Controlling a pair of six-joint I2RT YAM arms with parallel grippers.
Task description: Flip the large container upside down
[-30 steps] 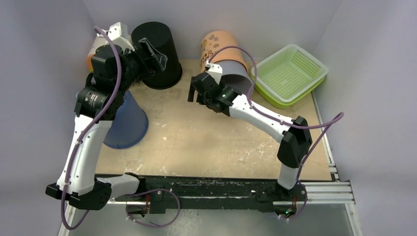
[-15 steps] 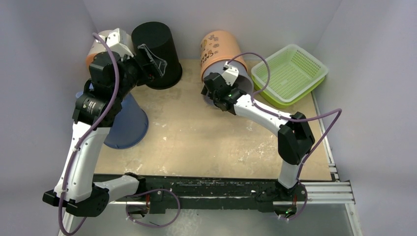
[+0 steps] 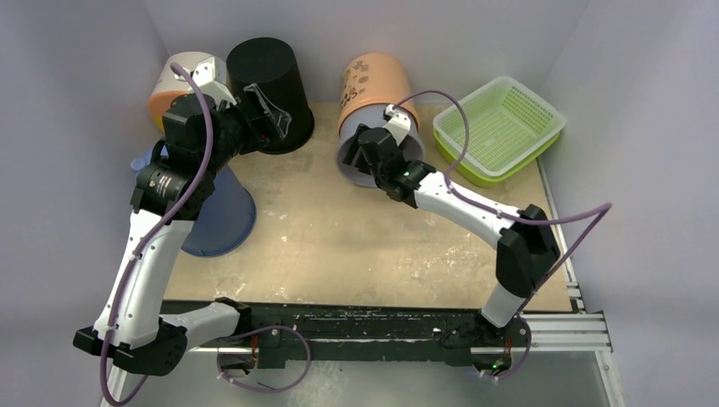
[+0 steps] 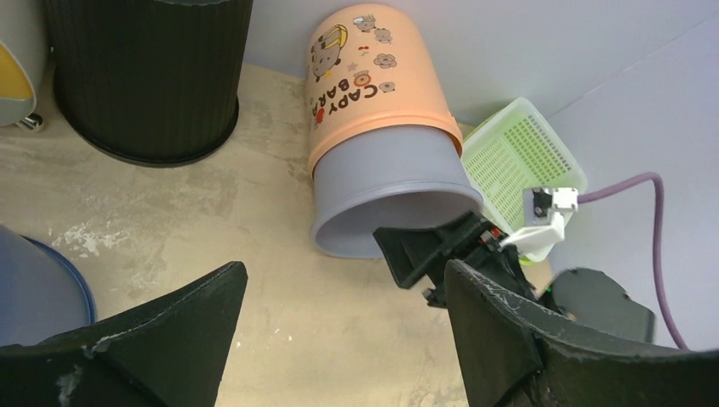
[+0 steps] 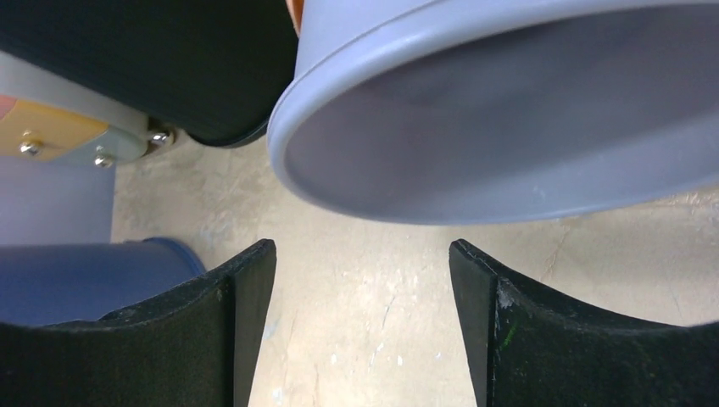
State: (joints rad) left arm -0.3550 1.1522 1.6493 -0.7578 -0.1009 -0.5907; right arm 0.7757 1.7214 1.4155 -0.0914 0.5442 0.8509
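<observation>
Right pincer open, grips nothing, just before mouth of large container. Container lies on side at far edge of surface, between black bin and green basket. Left pincer wide open, empty.

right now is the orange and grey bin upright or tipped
Tipped: the bin tilts with its open mouth facing the right gripper, base toward the back wall.

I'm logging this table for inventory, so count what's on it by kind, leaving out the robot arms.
Bins: 4 (black bin, blue bin, peach-and-lavender bin, orange-and-grey bin)
Baskets: 1 (green basket)
Total: 5
</observation>
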